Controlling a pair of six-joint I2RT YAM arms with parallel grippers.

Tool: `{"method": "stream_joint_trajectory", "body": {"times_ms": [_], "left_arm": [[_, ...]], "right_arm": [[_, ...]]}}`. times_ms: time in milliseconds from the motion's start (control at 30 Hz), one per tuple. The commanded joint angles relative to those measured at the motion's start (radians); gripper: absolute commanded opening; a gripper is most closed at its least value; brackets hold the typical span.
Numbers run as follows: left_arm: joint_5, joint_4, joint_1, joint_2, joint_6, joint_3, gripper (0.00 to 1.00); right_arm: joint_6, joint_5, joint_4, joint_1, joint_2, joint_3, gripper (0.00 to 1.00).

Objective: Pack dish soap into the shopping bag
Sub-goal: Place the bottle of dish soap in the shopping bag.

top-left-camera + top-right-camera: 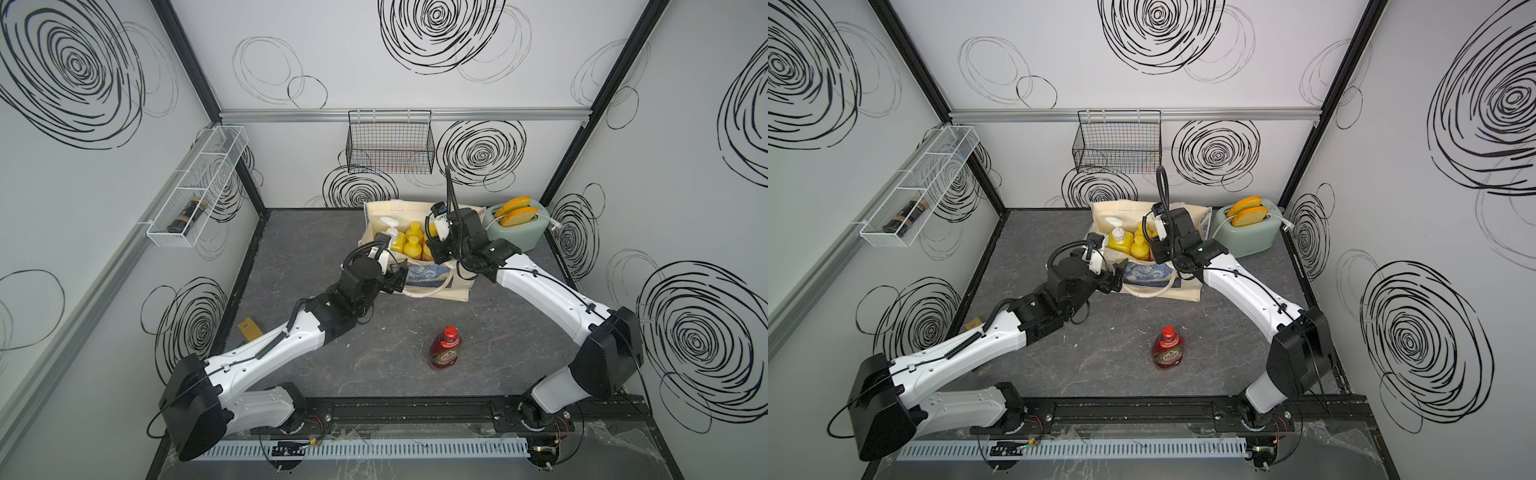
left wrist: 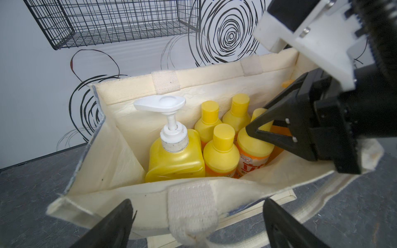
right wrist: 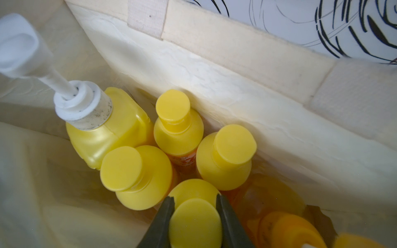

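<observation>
One small yellow bottle [image 3: 195, 223] sits inside the shopping bag [image 2: 133, 191]. Its cap is pinched between the narrowed fingers of the right gripper [image 3: 195, 196], which reaches down into the bag's mouth; whether the bottle's base rests on the bag's floor is hidden. Just beside it stand three more small yellow bottles [image 3: 178, 128], upright and close together, with the yellow white-pump bottle [image 3: 111, 128] next to them toward the bag's end. An orange pump bottle [image 3: 285, 227] shows blurred on the other side of the held one. The left gripper [image 2: 196, 201] hovers outside the bag's near rim, its fingers spread wide and holding nothing, one to either side of a loop handle [image 2: 189, 214]. The red Fairy bottle [image 1: 444, 351] stands alone on the dark table [image 1: 291, 249], well apart from the bag, between the two arms. A toaster [image 1: 519, 232] with bread slices sits just beside the bag, and a black wire basket [image 1: 390, 145] hangs on the back wall.
</observation>
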Motion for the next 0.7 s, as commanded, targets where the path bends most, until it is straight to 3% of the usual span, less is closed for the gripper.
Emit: {"method": "stream_joint_trajectory", "body": {"times_ms": [0,267,600,667], "left_arm": [[-0.015,0.028,0.006,-0.011,-0.007,0.016,0.96],[-0.013,0.027,0.005,-0.029,-0.012,0.013,0.96],[-0.077,-0.074,0.019,-0.052,-0.068,0.085,0.96],[-0.053,-0.108,0.062,-0.078,-0.105,0.113,0.96]], "right_arm": [[-0.015,0.048,0.050,-0.022,-0.026,0.022,0.31],[-0.014,0.022,0.012,-0.022,-0.091,0.071,0.54],[-0.001,0.062,-0.043,-0.023,-0.271,0.056,0.60],[0.006,0.113,-0.050,-0.035,-0.323,0.032,0.67]]}}
